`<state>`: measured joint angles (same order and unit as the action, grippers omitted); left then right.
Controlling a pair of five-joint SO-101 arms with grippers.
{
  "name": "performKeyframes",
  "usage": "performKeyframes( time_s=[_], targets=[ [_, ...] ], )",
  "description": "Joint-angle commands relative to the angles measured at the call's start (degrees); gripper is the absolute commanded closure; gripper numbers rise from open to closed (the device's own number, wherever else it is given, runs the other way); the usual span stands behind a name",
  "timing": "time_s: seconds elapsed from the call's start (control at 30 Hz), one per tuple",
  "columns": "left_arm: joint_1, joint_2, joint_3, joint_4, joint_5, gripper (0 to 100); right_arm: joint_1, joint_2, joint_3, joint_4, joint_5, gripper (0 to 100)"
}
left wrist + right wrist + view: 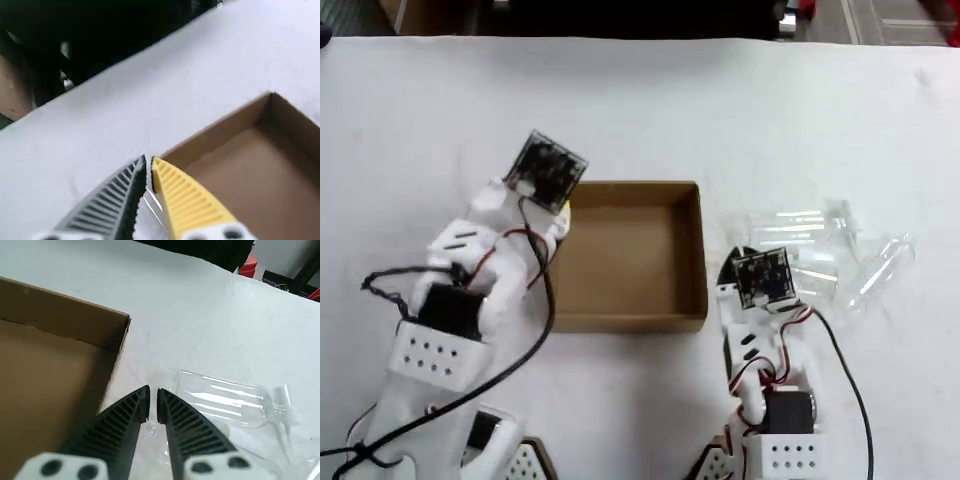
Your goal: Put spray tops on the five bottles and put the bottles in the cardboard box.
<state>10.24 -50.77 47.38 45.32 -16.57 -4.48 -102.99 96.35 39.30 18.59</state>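
Right wrist view: right tool (153, 391) nearly closed, seemingly empty; bottle (220, 399) lies just beyond its tips.

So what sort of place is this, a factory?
Probably a small lab or hobby workbench, not a factory: two little white arms with loose wiring sit at a white table, with a cardboard box and some clear bottles beside them.

White table (640, 100): open cardboard box (620, 260) sitting mid-table toward the near edge; clear bottles (798, 222) lying clustered just beside it on the right-edge side, spray tops (284, 407) lying among them.
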Motion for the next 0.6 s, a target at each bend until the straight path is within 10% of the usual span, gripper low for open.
performKeyframes(
  time_s=[0.0, 0.3, 0.57],
  targets=[
    [0.8, -0.7, -3.9, 7.2, 0.7, 98, -0.4, -0.1, 0.4, 0.1, 1.1, 97.7],
    [2.7, -7.2, 11.6, -6.9, 9.8, 98, 2.0, -0.2, 0.2, -1.1, -0.3, 98.2],
    [-5.5, -4.6, 6.3, -3.2, 17.8, 98, 1.5, 0.5, -10.8, 9.4, 0.0, 97.9]
  ],
)
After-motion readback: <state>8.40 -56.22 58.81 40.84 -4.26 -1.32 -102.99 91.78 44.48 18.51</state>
